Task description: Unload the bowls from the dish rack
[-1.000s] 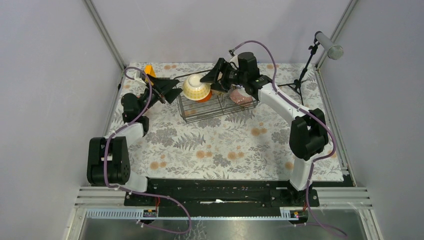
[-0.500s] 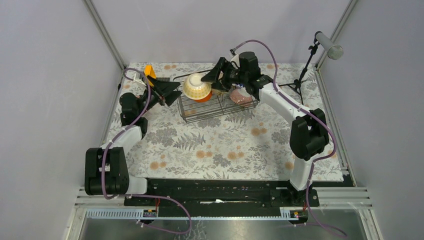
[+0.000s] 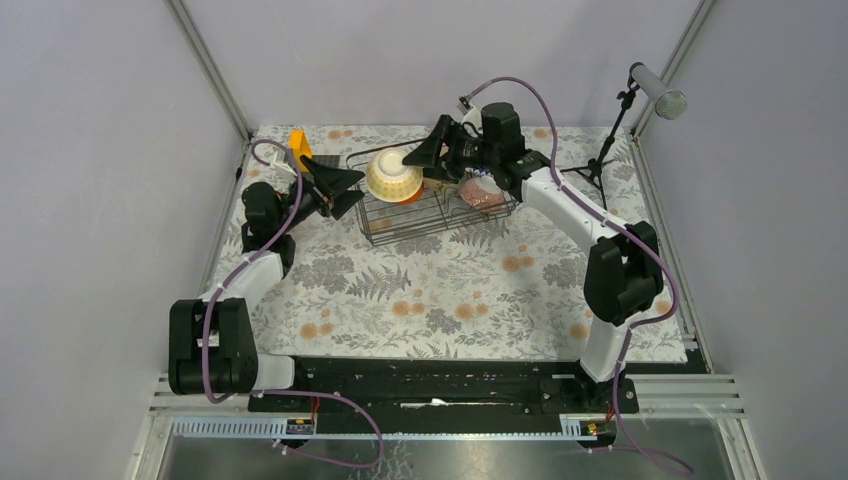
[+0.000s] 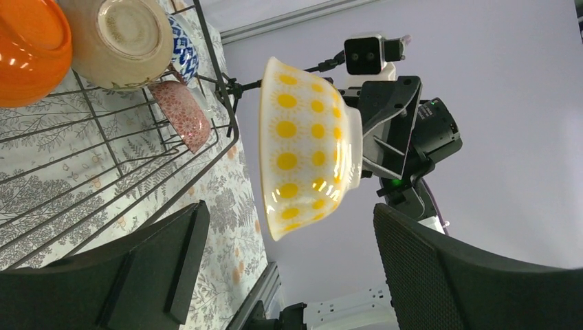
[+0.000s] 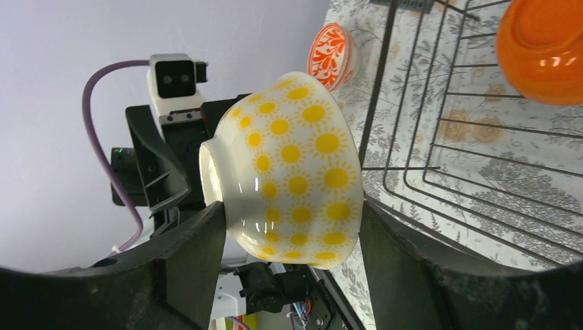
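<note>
The left gripper (image 3: 348, 190), its jaws wide apart, stands just left of the dish rack (image 3: 440, 228), and the right gripper (image 3: 415, 157) is clamped on the cream-white bowl (image 3: 393, 175), held upside down in free air above the rack's left end, clear of the wires.

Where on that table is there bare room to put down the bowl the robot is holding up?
The widest free patch is the floral tablecloth in front of the black wire dish rack, between the two arms. Left of the rack is crowded: the open left gripper sits there beside the cream, yellow-dotted ceramic bowl held by the right gripper.
</note>
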`<action>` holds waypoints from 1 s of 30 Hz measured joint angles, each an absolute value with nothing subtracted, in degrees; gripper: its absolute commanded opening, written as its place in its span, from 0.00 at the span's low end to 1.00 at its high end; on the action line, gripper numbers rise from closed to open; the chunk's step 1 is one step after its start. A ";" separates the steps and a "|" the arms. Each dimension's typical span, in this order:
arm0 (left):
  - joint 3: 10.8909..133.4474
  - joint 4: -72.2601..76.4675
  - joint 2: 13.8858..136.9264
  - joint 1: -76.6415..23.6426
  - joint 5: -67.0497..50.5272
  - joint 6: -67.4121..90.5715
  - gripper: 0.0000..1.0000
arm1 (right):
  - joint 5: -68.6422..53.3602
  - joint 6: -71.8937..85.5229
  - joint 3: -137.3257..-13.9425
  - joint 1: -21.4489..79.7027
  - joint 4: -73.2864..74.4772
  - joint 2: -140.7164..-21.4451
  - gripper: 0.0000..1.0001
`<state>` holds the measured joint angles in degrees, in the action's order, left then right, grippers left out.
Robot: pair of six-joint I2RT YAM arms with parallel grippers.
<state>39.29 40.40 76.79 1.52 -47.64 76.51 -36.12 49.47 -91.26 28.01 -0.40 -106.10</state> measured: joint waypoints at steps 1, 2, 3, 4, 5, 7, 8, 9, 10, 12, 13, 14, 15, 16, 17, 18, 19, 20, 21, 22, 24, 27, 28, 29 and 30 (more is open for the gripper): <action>39.29 40.97 76.86 1.37 -47.72 76.75 0.93 | -36.77 49.76 -90.85 28.03 -1.19 -105.75 0.62; 39.31 41.65 76.99 1.19 -47.86 77.08 0.92 | -37.39 50.06 -90.41 28.08 -2.07 -105.45 0.62; 39.40 42.54 77.21 0.97 -48.10 77.67 0.91 | -37.82 50.28 -90.15 28.14 -2.61 -105.36 0.62; 39.53 43.38 77.52 0.60 -48.36 78.04 0.89 | -38.37 50.63 -89.95 28.21 -3.38 -105.32 0.62; 39.97 44.38 78.04 -0.03 -48.64 78.59 0.85 | -38.79 51.07 -89.71 28.34 -3.99 -105.32 0.62; 40.56 46.24 78.91 -1.50 -49.15 79.53 0.76 | -39.48 51.94 -89.23 28.56 -5.10 -105.32 0.62; 40.58 47.33 79.18 -2.09 -49.30 80.14 0.70 | -40.01 52.58 -88.86 28.71 -5.89 -105.32 0.62; 40.58 48.49 79.37 -2.72 -49.56 80.79 0.66 | -40.29 53.06 -88.51 28.82 -6.52 -105.32 0.62; 40.58 49.52 79.53 -3.11 -49.80 81.52 0.62 | -40.47 53.49 -88.27 28.91 -7.07 -105.32 0.62; 40.58 52.53 80.01 -3.49 -50.46 83.02 0.55 | -40.93 54.28 -87.77 28.99 -7.90 -105.32 0.63; 40.58 53.63 80.18 -3.46 -50.61 83.85 0.51 | -41.41 54.92 -87.61 28.99 -8.43 -105.32 0.63; 40.58 55.02 80.58 -3.46 -50.83 84.77 0.48 | -41.74 55.44 -87.55 28.97 -8.97 -105.32 0.63; 40.58 56.82 81.19 -3.38 -50.83 85.97 0.44 | -41.78 55.68 -87.55 28.97 -9.69 -105.32 0.63; 40.58 58.83 81.78 -3.27 -50.83 87.24 0.41 | -42.00 56.16 -87.55 28.99 -10.41 -105.32 0.64; 40.56 60.97 82.43 -3.18 -50.85 88.82 0.39 | -42.26 56.80 -87.50 28.97 -11.11 -105.32 0.64; 40.42 63.66 83.09 -3.11 -50.89 90.65 0.38 | -42.61 57.54 -87.44 28.88 -11.92 -105.32 0.64; 40.36 66.22 83.61 -3.09 -50.87 92.42 0.38 | -42.89 58.33 -87.26 28.82 -12.80 -105.32 0.64; 40.36 68.47 84.18 -3.07 -50.87 93.91 0.38 | -43.24 59.40 -86.96 28.77 -13.93 -105.32 0.64; 40.36 70.98 84.77 -2.98 -50.85 95.35 0.38 | -43.59 60.38 -86.67 28.75 -15.18 -105.32 0.64; 40.36 73.63 85.52 -2.94 -50.87 97.08 0.38 | -43.77 61.23 -86.37 28.75 -16.32 -105.32 0.64; 40.36 76.95 86.50 -2.96 -50.92 99.35 0.40 | -44.23 62.65 -85.89 28.75 -17.87 -105.32 0.64; 40.36 80.07 87.13 -2.96 -51.05 102.15 0.51 | -44.66 64.69 -85.06 28.75 -20.08 -105.34 0.64; 40.36 80.75 87.13 -2.98 -51.13 102.45 0.56 | -44.75 65.25 -84.93 28.75 -20.53 -105.38 0.65; 40.40 81.43 87.11 -3.03 -51.24 103.00 0.59 | -44.77 65.71 -84.79 28.77 -20.91 -105.47 0.65; 40.45 81.89 87.11 -3.05 -51.27 103.26 0.60 | -44.75 66.13 -84.71 28.80 -21.39 -105.62 0.65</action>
<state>40.45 81.89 87.11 -3.05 -51.27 103.26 -44.75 66.13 -84.71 28.80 -21.39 -105.62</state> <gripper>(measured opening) 0.531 0.726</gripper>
